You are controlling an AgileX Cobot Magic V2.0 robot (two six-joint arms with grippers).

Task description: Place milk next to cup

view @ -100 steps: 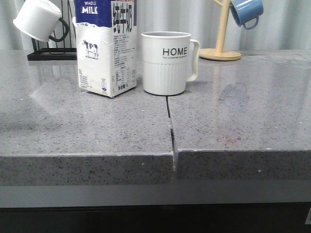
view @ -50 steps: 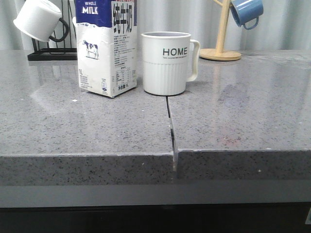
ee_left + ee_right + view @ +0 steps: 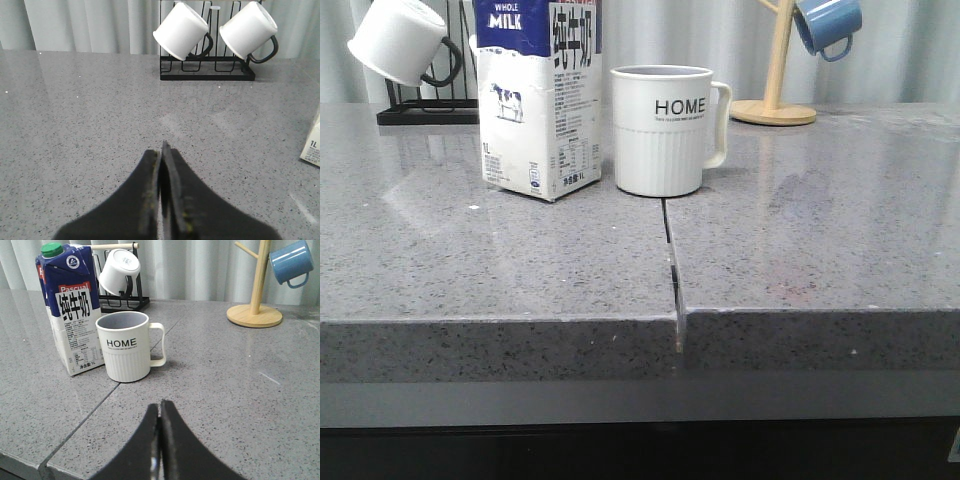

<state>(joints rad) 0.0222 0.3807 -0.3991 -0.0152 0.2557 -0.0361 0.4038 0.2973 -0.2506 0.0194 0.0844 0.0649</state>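
Nothing moves across the last second: the milk carton (image 3: 541, 98) stands exactly where it stood a moment ago, upright on the grey bench (image 3: 800, 250), just beside the HOME mug (image 3: 663, 130) on the side away from the mug's handle. A narrow sliver of bench shows between them in the front view, so I judge them close but not touching. That stillness tells me the placing is done; the milk sits next to the cup and nothing is left to carry.

My left pincer (image 3: 161, 152) is clenched, its tips pressed together on nothing, hanging over bare bench with only a corner of the carton (image 3: 312, 145) at the edge of its view. My right pincer (image 3: 160, 407) is clenched too, empty, pointing toward the mug (image 3: 125, 346) from well short of it, the carton (image 3: 70, 310) standing just beyond the mug's far side from the handle.

Now the containers. The HOME mug looks empty from the right wrist view: plain grey inside, no liquid I can see. The carton wears its green cap (image 3: 52, 248), closed. Behind the carton, two small white mugs (image 3: 182, 31) hang tipped on a black wire rack (image 3: 207, 75). Out past the HOME mug's handle side, a blue mug (image 3: 827, 25) hangs from a wooden mug tree (image 3: 775, 80).
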